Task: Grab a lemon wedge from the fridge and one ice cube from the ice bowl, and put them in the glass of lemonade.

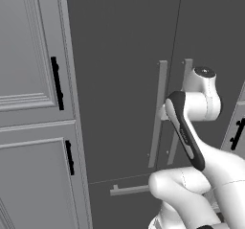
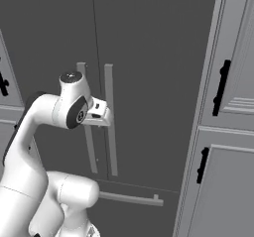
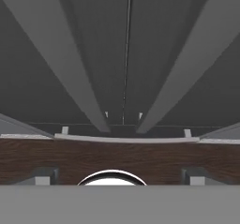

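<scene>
Matte dark grey fridge (image 1: 124, 55) (flat doors) carries long pale bar handles (image 1: 158, 113).

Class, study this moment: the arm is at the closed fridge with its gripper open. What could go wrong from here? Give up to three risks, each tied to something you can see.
1. The fridge has two bar handles side by side, the left handle and the right handle. The open gripper sits right at them and might catch the wrong one or both.
2. The doors are shut, so a poor grip could slip off when pulling.
3. The bent arm stands close to the doors, so a swinging door might hit it.
</scene>
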Controlling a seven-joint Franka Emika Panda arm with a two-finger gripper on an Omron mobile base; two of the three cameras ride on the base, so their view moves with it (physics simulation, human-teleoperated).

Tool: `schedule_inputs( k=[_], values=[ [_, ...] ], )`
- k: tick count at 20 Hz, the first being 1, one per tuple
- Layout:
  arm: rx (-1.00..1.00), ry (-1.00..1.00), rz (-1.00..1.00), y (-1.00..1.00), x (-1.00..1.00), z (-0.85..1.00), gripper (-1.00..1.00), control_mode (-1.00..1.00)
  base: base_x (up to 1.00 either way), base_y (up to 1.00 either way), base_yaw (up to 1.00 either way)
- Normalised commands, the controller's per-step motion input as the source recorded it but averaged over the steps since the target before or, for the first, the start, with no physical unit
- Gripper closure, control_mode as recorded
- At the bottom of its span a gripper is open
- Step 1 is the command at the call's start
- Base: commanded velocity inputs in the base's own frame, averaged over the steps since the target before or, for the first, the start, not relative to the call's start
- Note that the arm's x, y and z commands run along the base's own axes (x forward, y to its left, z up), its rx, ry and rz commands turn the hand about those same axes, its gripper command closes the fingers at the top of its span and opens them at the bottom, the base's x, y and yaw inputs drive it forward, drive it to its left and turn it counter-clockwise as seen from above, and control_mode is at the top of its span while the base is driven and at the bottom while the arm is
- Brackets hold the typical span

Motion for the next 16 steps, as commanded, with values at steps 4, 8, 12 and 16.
schedule_inputs(
  k=[4,8,12,16],
  values=[
    [0.0,0.0,0.0,0.0,0.0,0.0,-1.0,1.0,-0.18,-0.24,0.0],
    [0.0,0.0,0.0,-0.11,-0.14,-0.01,-1.0,-1.0,-0.1,-0.11,0.0],
    [0.0,0.0,0.0,-0.19,-0.39,-0.08,-1.0,-1.0,0.0,0.0,0.0],
    [0.0,0.0,0.0,-0.07,-0.4,-0.11,-1.0,-1.0,0.0,0.0,0.0]
  ],
)
